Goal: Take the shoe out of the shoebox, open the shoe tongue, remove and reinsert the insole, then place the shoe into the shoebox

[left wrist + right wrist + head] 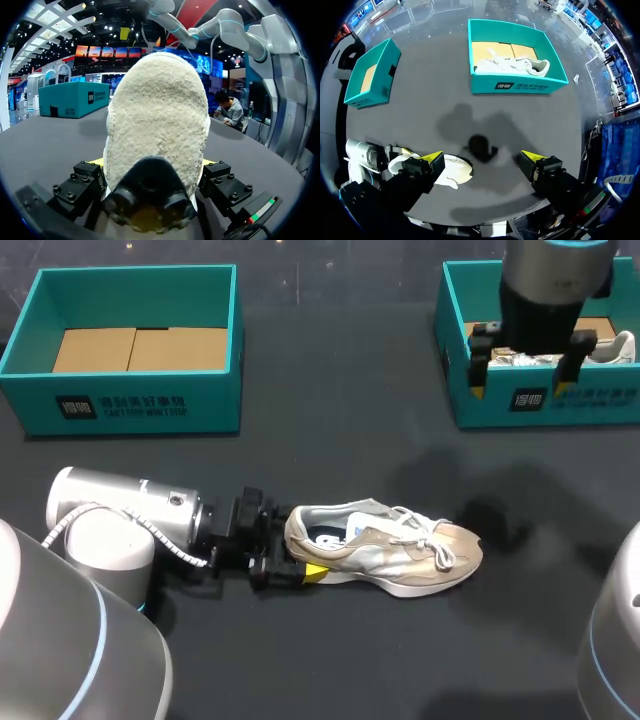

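I have my left fingers [312, 573] pinched on the heel of the shoe [385, 550], which lies on the counter [330, 440] stretched out ahead of them, probably to steady it for opening the tongue, while my right fingers [433, 160] hang wide apart and empty high above.

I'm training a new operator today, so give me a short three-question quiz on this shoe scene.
1. True or false: the left pincer grips the heel of the shoe lying on the table.
2. Which box holds the second shoe? A) the left shoebox B) the right shoebox C) neither
3. Fill in: the right pincer hangs above the table with its fingers ____.
Key: 1 true; 2 B; 3 open.
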Robot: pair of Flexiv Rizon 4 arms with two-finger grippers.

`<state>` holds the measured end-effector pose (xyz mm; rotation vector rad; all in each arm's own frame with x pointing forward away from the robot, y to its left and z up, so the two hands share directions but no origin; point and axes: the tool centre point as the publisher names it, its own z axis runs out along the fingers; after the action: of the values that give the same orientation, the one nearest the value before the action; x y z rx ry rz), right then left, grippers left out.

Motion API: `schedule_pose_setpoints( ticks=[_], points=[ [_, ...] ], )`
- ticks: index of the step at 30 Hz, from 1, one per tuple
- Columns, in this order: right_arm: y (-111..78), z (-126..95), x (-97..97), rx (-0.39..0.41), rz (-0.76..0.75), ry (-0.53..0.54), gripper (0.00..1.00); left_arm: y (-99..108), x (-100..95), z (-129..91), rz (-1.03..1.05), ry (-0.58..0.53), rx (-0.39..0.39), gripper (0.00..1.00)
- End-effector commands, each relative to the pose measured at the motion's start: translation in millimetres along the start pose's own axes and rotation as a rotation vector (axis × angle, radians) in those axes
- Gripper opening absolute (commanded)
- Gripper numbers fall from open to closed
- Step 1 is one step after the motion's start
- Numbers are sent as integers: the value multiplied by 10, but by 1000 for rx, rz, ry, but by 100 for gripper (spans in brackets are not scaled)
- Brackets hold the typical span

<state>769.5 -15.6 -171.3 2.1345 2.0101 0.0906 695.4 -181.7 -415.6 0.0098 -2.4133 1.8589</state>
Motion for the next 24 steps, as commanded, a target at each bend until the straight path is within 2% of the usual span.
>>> schedule_pose_setpoints(
  ticks=[1, 9, 24],
  points=[
    [-190, -13, 421, -24, 4, -84, 100, 34, -3, 27, 0, -3, -2, 0],
    [-413, 53, 839, 5, 33, -136, 100, 34, -3, 27, 0, -3, -2, 0],
    [-763, 195, 1201, 57, 105, -234, 100, 34, -3, 27, 0, -3, -2, 0]
  ],
)
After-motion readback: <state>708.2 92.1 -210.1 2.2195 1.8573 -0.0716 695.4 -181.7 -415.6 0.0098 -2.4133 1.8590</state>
